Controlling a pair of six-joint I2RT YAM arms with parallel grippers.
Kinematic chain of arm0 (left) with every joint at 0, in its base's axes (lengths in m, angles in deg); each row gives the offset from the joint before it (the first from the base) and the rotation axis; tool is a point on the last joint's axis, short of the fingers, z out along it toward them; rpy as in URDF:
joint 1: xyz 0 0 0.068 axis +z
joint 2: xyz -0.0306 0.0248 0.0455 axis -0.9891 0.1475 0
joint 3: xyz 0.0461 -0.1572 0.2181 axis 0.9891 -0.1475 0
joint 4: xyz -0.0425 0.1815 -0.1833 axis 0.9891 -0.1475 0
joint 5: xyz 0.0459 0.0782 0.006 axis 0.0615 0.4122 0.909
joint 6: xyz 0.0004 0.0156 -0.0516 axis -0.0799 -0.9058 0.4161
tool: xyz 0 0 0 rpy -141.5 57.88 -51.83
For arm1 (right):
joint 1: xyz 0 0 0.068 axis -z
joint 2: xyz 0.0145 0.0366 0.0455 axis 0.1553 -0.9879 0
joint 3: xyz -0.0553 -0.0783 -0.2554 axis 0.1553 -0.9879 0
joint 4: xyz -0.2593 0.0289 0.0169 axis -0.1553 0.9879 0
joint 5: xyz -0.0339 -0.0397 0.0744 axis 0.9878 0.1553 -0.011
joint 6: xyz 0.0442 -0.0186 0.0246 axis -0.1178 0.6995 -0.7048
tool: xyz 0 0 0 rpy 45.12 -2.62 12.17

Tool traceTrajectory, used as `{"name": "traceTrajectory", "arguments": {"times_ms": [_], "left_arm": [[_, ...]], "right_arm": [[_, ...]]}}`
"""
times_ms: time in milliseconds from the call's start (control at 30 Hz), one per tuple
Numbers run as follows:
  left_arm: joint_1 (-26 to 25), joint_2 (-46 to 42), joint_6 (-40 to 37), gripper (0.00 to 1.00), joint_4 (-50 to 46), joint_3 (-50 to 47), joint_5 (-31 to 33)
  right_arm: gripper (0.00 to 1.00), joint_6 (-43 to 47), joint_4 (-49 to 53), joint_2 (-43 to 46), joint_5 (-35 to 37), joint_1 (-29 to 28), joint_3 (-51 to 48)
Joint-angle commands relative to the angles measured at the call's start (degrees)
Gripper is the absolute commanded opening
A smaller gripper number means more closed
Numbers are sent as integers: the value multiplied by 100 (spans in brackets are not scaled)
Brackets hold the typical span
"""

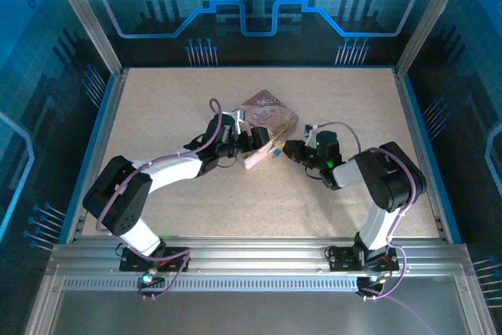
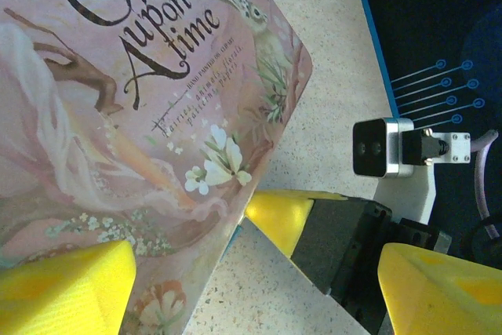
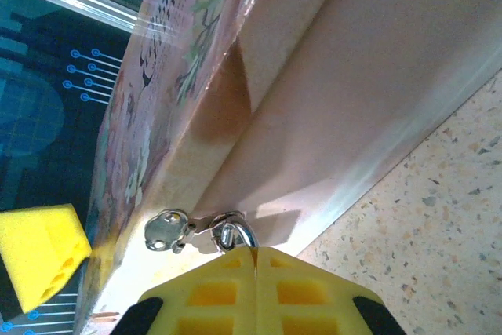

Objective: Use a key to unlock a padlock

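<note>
I judge us mid-task: low centre in the right wrist view, my right gripper (image 3: pixel 252 272) pinches the key (image 3: pixel 234 233), which seemingly meets the padlock (image 3: pixel 165 231) just left of it against the tin (image 3: pixel 337 92), no sign it has opened, while the left gripper (image 2: pixel 255 272) gapes wide.

The pink tin (image 2: pixel 118 115), lying just ahead of the left claw (image 2: pixel 251 296), bears "Once upon a time" in large dark script on its lid. The finer lines beneath cannot be read surely.
</note>
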Motion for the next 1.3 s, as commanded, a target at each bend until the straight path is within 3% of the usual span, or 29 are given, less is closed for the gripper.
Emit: {"name": "traceTrajectory", "arguments": {"times_ms": [0, 433, 633, 933, 1100, 1267], "left_arm": [[-46, 158, 171, 83, -1246, -389, 30], [-46, 132, 181, 83, -1224, -413, 38], [-29, -125, 21, 85, -1416, -336, 148], [137, -1024, -410, 90, -1739, -106, 319], [305, -1904, -609, 98, -1845, -364, 543], [624, -2776, -621, 99, -2101, -779, 797]], "right_arm": [[0, -171, -552, -72, 256, 256, 47], [0, -42, -67, 42, 171, 357, 90], [0, 511, 679, 624, 209, 390, 37], [0, 1699, 2675, 2117, 70, 460, -25], [0, 2614, 4660, 3159, -102, 446, 211], [0, 2894, 6137, 4123, -87, 433, 184]]}}
